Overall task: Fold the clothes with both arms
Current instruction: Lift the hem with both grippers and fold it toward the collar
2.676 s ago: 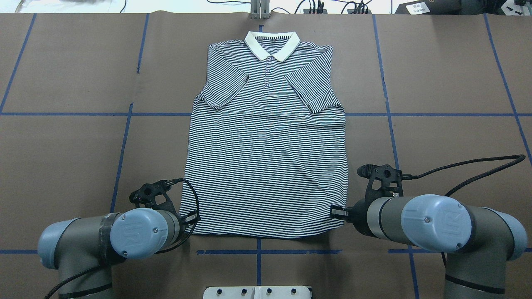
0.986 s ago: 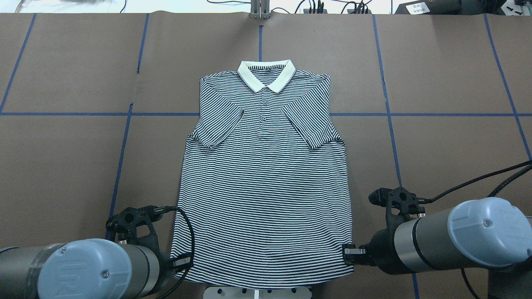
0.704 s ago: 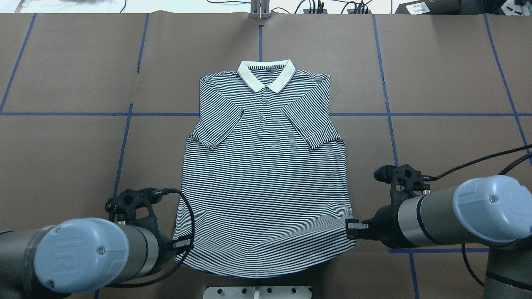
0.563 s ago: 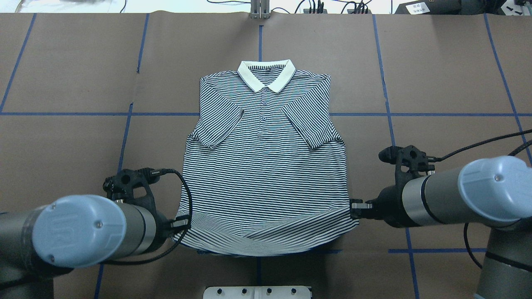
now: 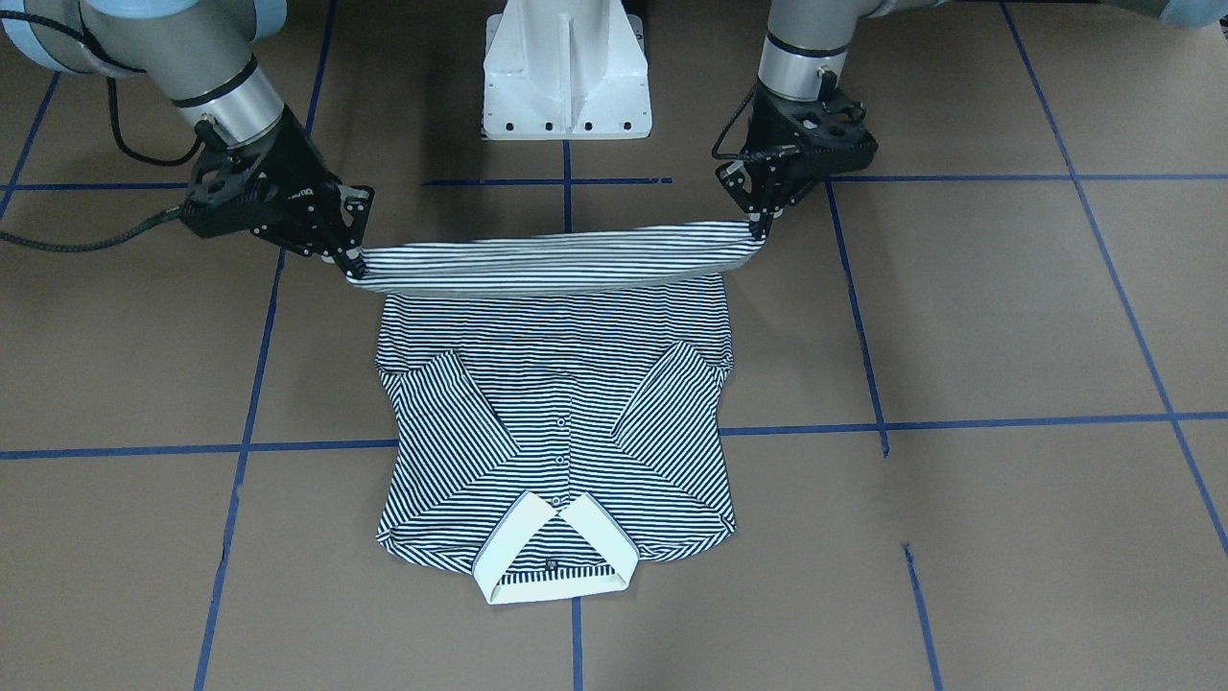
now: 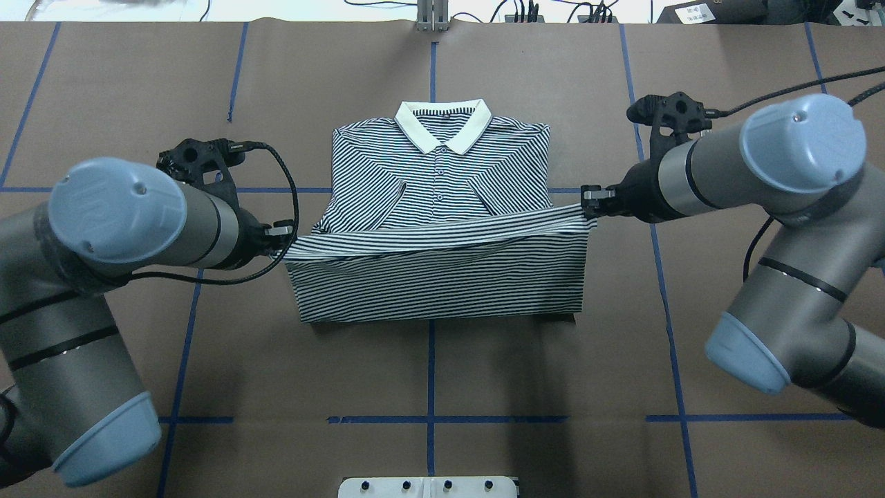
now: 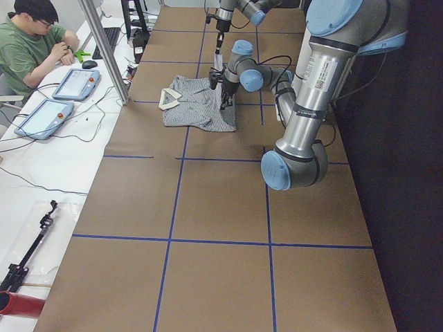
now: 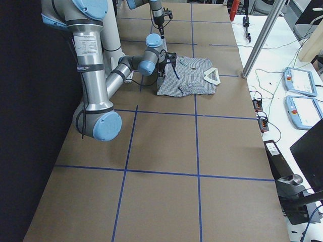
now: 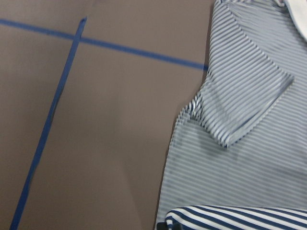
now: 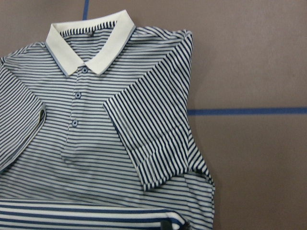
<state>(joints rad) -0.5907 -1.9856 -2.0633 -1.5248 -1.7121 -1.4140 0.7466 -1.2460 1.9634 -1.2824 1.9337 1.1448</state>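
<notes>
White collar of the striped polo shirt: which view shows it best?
Right wrist-mounted: the white collar is close and unobstructed. Front-facing and overhead show it whole but smaller; side views, tiny; left wrist, only a corner.

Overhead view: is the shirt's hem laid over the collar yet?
No, the hem hangs between the left hand and right hand at sleeve level, leaving the collar uncovered.

overhead+front: opposed, steep | sides: along table (image 7: 221,207) | wrists: close | shared: shirt (image 6: 442,173)
</notes>
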